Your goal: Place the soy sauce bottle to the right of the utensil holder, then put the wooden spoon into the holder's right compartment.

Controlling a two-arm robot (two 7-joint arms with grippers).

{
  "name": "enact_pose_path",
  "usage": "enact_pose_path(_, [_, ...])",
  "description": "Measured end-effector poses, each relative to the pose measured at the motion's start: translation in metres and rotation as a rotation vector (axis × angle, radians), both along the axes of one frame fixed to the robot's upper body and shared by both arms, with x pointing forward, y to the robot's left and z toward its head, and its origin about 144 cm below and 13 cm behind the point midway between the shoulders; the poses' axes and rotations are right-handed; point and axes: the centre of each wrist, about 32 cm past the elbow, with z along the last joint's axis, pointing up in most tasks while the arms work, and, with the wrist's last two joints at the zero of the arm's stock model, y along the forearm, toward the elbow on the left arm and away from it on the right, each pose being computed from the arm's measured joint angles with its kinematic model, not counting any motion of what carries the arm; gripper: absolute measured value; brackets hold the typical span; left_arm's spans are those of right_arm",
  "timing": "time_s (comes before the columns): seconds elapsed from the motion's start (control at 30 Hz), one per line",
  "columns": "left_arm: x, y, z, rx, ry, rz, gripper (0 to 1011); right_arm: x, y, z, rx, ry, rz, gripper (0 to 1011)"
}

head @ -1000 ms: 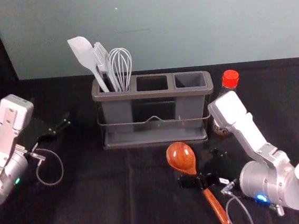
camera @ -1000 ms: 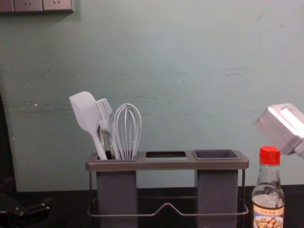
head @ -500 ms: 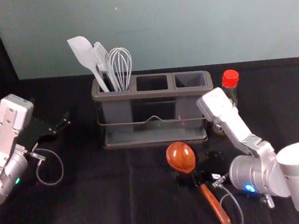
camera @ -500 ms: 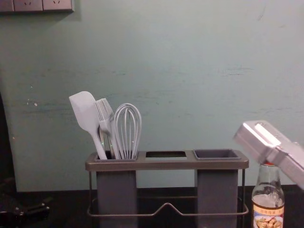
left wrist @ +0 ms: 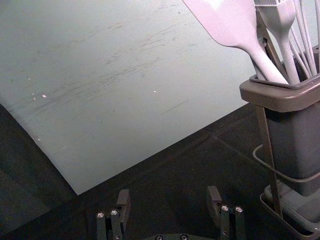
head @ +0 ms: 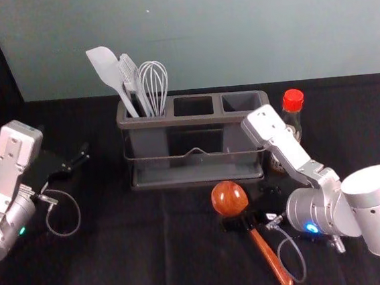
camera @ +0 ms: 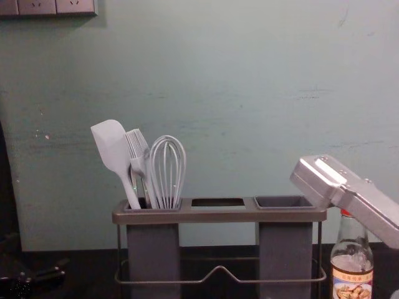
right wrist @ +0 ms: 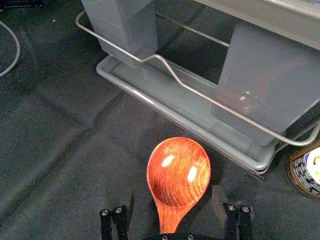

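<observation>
White, rounded arm (head: 377, 195) casings.

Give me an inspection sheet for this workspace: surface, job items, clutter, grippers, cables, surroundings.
Surface: black cloth, creased.
Bottle: upright, right of the holder.
Holder's right compartment: no utensil seen.
Spoon: on the cloth.
Clutter: spatula, brush and whisk, in the holder's left compartment.
Right gripper: open around the spoon.
Left gripper: open, left of the holder, nothing seen between its fingers.
Cables: one loop by each gripper.
Surroundings: scuffed wall behind; sockets, chest view's upper left.
</observation>
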Motion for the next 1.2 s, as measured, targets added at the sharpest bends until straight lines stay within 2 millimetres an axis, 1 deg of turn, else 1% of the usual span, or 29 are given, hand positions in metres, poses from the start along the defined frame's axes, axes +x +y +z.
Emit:
enact_pose_path(0.23, [0.0, 0.0, 0.0, 0.0, 0.0, 0.0, 1005, 0.008, 0.006, -0.002, -0.01, 0.003, 0.004, 1003])
enact_pose_path(0.73, [0.0, 0.0, 0.0, 0.0, 0.0, 0.0, 1005, 0.016, 0.016, -0.001, -0.051, -0.008, 0.004, 1002])
enact_pose_path(1.2, [0.0, 0.0, 0.0, 0.0, 0.0, 0.0, 1005, 0.031, 0.024, -0.001, -0.069, -0.005, 0.01, 1003])
